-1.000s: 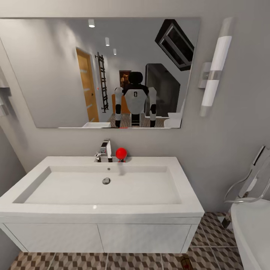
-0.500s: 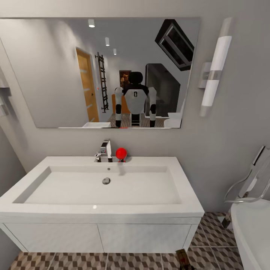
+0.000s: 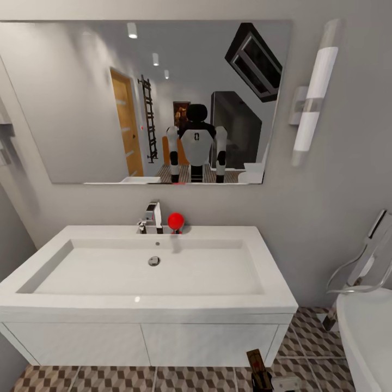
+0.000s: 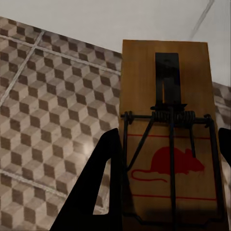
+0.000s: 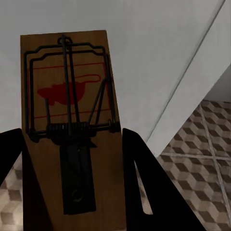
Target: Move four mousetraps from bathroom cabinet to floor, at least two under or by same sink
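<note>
Left wrist: wooden mousetrap (image 4: 166, 130) between black fingers (image 4: 103, 187).

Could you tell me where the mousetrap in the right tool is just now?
In the right wrist view, the mousetrap sits between the right tool's fingers, off the tiled floor.

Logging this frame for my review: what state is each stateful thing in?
Left gripper: shut on a mousetrap.
Right gripper: shut on another mousetrap.
Sink: basin dry-looking, faucet not running.
Vanity doors: closed.
Wall lamp: unlit.
</note>
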### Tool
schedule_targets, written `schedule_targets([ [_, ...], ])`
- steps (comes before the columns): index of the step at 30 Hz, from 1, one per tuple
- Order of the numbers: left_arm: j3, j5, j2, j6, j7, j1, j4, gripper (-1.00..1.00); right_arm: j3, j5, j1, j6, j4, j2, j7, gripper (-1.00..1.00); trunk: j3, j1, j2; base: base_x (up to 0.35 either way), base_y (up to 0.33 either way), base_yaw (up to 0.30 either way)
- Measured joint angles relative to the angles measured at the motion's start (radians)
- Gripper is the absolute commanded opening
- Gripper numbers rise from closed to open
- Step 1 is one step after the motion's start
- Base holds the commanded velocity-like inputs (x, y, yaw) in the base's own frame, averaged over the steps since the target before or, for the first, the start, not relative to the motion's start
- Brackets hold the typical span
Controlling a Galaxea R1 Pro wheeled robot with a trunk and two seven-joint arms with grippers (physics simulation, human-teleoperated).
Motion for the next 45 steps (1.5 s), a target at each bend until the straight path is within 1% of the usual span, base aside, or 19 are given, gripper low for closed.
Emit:
schedule_targets([
  [4,0.002,0.001,0.004,0.000,0.001,0.000,0.000,-1.00,0.000,0.001,0.002,0.000,0.000,0.001,0.000,-1.00,-0.013,0.015,-0.028,0.000,0.000,0.000],
  [7,0.002,0.002,0.013,0.000,0.002,0.000,-0.001,-1.00,0.000,0.001,0.003,0.000,0.000,0.004,0.000,-1.00,-0.022,0.027,-0.049,0.000,0.000,0.000],
  [9,0.002,0.003,0.025,0.000,0.005,0.000,-0.007,-1.00,-0.001,-0.001,0.003,0.000,0.001,0.004,-0.002,-1.00,-0.028,0.035,-0.063,0.000,0.000,0.000],
  [12,0.001,-0.002,0.062,0.005,0.027,-0.002,-0.069,-1.00,-0.001,-0.002,0.010,0.016,0.002,0.004,-0.005,-1.00,-0.038,0.046,-0.084,0.000,0.000,0.000],
  [13,0.003,-0.004,0.082,0.009,0.045,-0.001,-0.102,-1.00,-0.001,-0.002,0.012,0.046,0.002,0.004,-0.006,-1.00,-0.041,0.050,-0.091,0.000,0.000,0.000],
  [14,0.001,-0.006,0.094,0.014,0.059,-0.001,-0.121,-1.00,0.000,-0.002,0.013,0.074,0.002,0.004,-0.007,-1.00,-0.044,0.054,-0.098,0.000,0.000,0.000],
  [15,0.000,-0.007,0.104,0.027,0.071,-0.001,-0.139,-1.00,0.000,-0.002,0.013,0.105,0.001,0.004,-0.007,-1.00,-0.047,0.058,-0.105,0.000,0.000,0.000],
  [16,-0.002,-0.008,0.115,0.062,0.085,-0.002,-0.170,-1.00,0.000,-0.001,0.013,0.146,0.001,0.004,-0.006,-1.00,-0.050,0.061,-0.112,0.000,0.000,0.000],
  [19,-0.002,-0.008,0.136,0.169,0.100,-0.001,-0.263,-1.00,-0.001,-0.001,0.014,0.186,0.000,0.003,-0.003,-1.00,-0.060,0.073,-0.133,0.000,0.000,0.000],
  [20,-0.002,-0.008,0.141,0.186,0.102,-0.001,-0.280,-1.00,-0.002,-0.002,0.014,0.191,0.000,0.000,-0.002,-1.00,-0.063,0.077,-0.140,0.000,0.000,0.000],
  [26,0.005,-0.008,0.145,0.203,0.103,-0.001,-0.286,-1.00,-0.002,-0.001,0.017,0.200,0.001,-0.002,-0.010,-1.00,-0.082,0.100,-0.182,0.000,0.000,0.000],
  [33,0.004,-0.008,0.146,0.196,0.103,-0.001,-0.250,-1.00,-0.001,-0.001,0.017,0.199,0.000,-0.003,-0.008,-1.00,-0.104,0.127,-0.231,0.000,0.000,0.000],
  [45,0.006,-0.006,0.150,0.196,0.102,-0.001,-0.245,-1.00,-0.001,0.001,0.017,0.196,-0.001,-0.002,-0.003,-1.00,-0.141,0.173,-0.315,0.000,0.000,0.000],
])
